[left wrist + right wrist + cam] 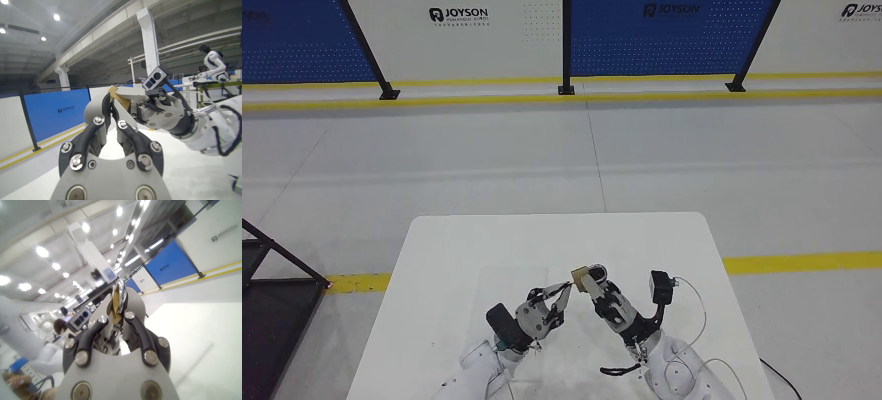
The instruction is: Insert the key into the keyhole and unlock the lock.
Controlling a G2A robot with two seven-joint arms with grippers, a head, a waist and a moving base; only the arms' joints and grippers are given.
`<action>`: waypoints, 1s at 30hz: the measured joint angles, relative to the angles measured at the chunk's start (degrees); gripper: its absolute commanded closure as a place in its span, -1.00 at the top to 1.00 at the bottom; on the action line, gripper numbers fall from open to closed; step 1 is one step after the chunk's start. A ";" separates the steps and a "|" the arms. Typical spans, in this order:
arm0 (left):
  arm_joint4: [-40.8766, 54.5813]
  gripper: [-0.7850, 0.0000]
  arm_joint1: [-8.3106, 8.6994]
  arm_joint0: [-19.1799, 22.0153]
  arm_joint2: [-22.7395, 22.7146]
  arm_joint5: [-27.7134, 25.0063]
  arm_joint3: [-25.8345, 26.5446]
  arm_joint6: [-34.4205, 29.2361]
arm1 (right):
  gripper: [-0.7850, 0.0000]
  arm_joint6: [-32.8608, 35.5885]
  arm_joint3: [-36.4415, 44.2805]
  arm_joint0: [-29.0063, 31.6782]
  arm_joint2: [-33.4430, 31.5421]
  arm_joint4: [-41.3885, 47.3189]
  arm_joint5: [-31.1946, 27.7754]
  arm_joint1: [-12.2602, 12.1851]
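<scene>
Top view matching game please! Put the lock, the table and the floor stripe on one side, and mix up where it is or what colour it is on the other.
Things:
1 lock
2 table
3 floor stripe

Clues:
A yellow
B held in the right hand
C white

Pairs: 1-B, 2-C, 3-A.
</scene>
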State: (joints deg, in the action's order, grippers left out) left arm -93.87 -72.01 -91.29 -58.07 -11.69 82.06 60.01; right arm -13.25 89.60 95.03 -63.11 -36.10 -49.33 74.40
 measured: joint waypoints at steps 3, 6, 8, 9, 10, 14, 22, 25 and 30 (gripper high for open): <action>-3.02 -1.00 -0.17 0.74 0.46 5.34 -1.36 1.81 | -1.00 -0.01 0.10 0.09 -0.04 -0.02 -0.08 -0.04; -4.69 -1.00 -0.35 1.32 0.96 8.98 -2.40 2.84 | -1.00 -0.06 0.12 0.14 -0.04 -0.04 -0.25 -0.07; -5.54 -1.00 -0.43 1.68 1.25 10.48 -2.92 3.19 | -1.00 -0.06 0.13 0.15 -0.01 -0.03 -0.27 -0.08; -5.94 -1.00 -0.44 1.82 1.33 11.01 -3.10 3.32 | -1.00 -0.06 0.13 0.15 0.02 0.01 -0.30 -0.09; -6.45 -1.00 -0.45 1.96 1.42 11.71 -3.34 3.42 | -1.00 -0.04 0.13 0.14 0.03 0.05 -0.32 -0.10; -8.03 -1.00 -0.47 2.34 1.46 14.35 -3.89 3.57 | -1.00 -0.08 0.14 0.13 0.06 0.19 -0.34 -0.12; -6.09 1.00 -0.52 2.24 1.83 13.30 -3.74 4.84 | -1.00 -0.04 0.20 0.15 0.01 0.35 -0.37 -0.18; -3.78 1.00 -0.48 1.65 1.98 11.38 -3.01 5.57 | -1.00 -0.44 0.17 0.16 -0.22 0.38 -0.09 -0.21; 1.13 1.00 0.13 -0.37 1.14 2.14 -0.81 4.79 | -1.00 -1.48 -0.16 -0.25 -0.82 0.67 1.36 -0.15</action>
State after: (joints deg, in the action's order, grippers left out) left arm -92.75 -71.88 -91.66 -56.93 -9.55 81.24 64.80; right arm -14.74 89.44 94.79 -63.93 -35.43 -47.97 74.25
